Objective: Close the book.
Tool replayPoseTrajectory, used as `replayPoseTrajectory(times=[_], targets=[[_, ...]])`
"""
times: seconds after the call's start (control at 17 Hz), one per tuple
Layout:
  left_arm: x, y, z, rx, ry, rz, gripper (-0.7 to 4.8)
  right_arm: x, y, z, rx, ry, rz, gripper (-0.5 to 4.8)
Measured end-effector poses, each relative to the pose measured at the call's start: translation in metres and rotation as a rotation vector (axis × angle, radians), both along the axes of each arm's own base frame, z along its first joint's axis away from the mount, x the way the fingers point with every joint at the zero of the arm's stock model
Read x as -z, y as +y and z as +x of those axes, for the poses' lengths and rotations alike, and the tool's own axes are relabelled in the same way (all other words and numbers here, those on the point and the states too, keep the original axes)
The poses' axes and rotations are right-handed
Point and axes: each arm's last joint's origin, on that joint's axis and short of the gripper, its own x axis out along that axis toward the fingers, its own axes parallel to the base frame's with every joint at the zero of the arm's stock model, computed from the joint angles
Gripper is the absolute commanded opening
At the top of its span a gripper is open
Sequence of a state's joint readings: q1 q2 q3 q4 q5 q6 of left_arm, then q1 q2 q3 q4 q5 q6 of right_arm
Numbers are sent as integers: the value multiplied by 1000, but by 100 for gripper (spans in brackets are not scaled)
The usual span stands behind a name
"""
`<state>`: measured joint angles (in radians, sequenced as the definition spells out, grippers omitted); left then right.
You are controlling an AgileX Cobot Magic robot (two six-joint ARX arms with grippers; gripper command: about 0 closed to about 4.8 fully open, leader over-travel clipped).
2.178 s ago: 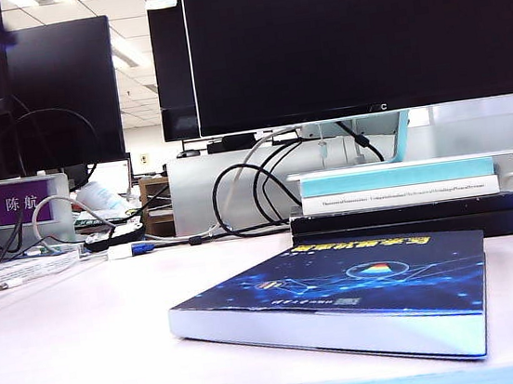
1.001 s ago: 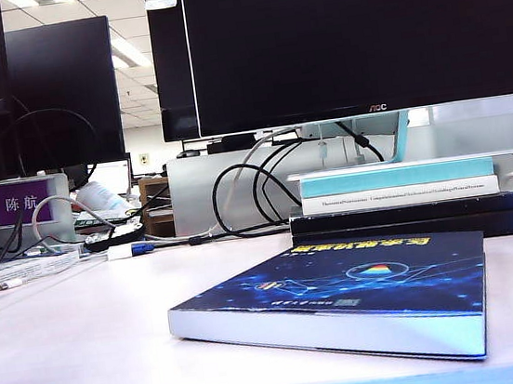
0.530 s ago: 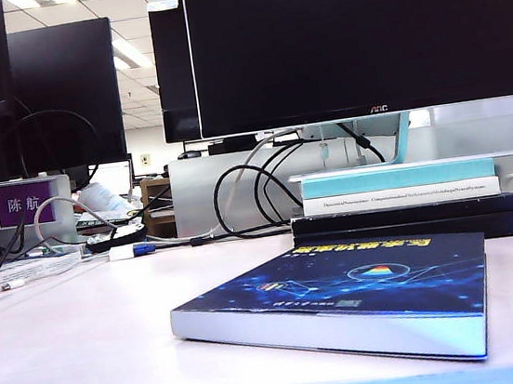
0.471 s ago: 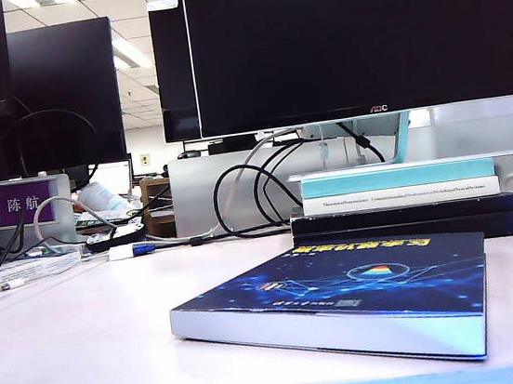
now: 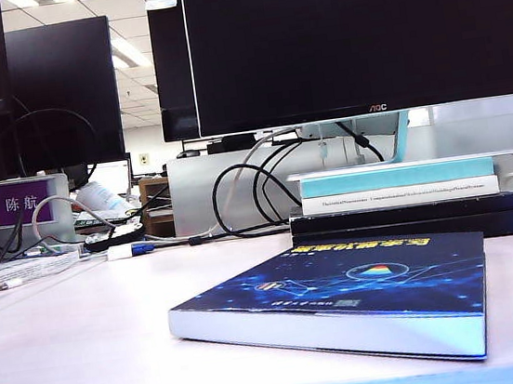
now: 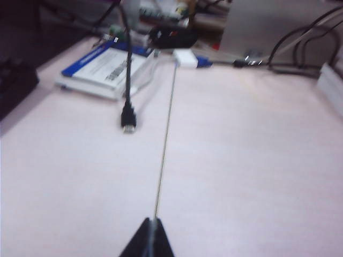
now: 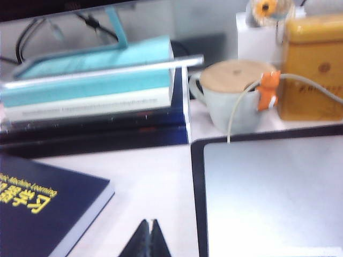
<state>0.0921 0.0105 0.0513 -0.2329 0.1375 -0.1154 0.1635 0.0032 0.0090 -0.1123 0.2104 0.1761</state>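
The book (image 5: 344,298) lies flat and closed on the white desk, dark blue cover up, with a yellow title and a small coloured triangle emblem. Its corner with yellow lettering (image 7: 37,206) shows in the right wrist view. My right gripper (image 7: 150,222) hangs shut above bare desk just beside that corner, with nothing between its fingers. My left gripper (image 6: 151,220) is shut too, over bare desk away from the book. Neither gripper appears in the exterior view.
A stack of teal, white and navy books (image 5: 402,197) stands behind the book under the monitor (image 5: 359,34). A lidded mug (image 7: 236,96), a yellow tin (image 7: 313,67) and a dark-framed tablet (image 7: 270,195) sit to the right. Cables (image 6: 128,115) and a booklet (image 6: 107,67) lie at left.
None in the book; it stays closed and still. A dark blur at the upper left of the oldest exterior frame is gone.
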Motion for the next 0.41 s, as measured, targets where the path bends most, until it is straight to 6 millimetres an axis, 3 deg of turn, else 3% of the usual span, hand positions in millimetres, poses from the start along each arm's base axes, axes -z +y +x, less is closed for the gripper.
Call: replayPoseTrajectory(times=[0.41], targets=[[1,0,0,1,13,2,-4,0,0,0,-3,1,0,0]])
